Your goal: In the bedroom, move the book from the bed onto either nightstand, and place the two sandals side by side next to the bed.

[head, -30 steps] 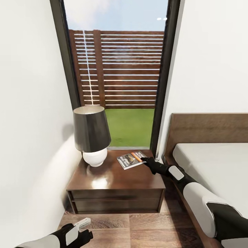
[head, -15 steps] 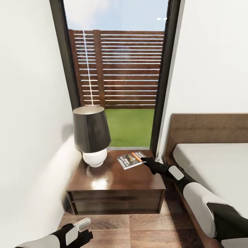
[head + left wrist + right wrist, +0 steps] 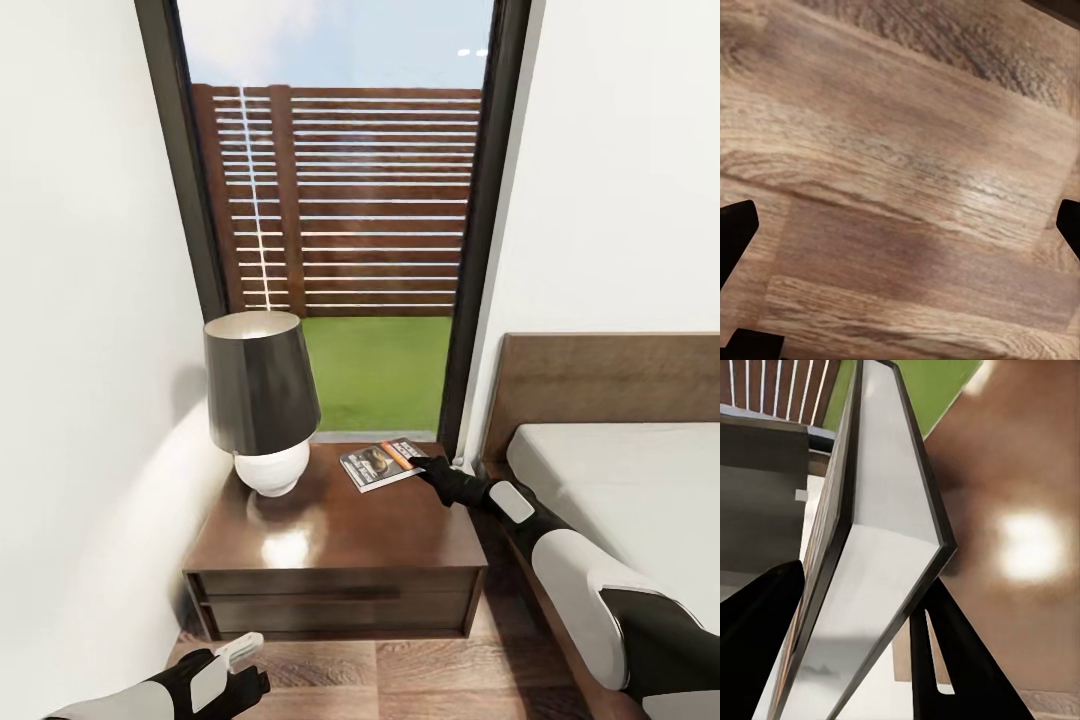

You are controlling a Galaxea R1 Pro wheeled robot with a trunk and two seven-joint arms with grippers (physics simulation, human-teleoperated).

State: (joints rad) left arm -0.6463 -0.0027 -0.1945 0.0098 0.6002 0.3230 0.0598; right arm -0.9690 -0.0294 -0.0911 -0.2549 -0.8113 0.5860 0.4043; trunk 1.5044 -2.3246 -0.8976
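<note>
The book [image 3: 382, 464] is held in the air over the back right of the dark wood nightstand [image 3: 330, 530], beside the window. My right gripper [image 3: 420, 464] is shut on the book's right edge. In the right wrist view the book [image 3: 881, 532] sits edge-on between the black fingers [image 3: 945, 660]. The bed [image 3: 620, 480], with its off-white mattress and brown headboard, stands to the right of the nightstand. Low at the left, my left gripper [image 3: 248, 665] hangs open above the plank floor, and its fingertips [image 3: 735, 232] stand wide apart. The two sandals are out of view.
A lamp [image 3: 258, 395] with a dark shade and white base stands on the nightstand's left half. A tall black-framed window [image 3: 340, 200] is behind it. White walls close in on the left and right. Wood floor [image 3: 400, 680] runs in front of the nightstand.
The whole view has shifted a little, so the nightstand looks larger and lower. Both arms hold the same pose, with the right gripper still on the book.
</note>
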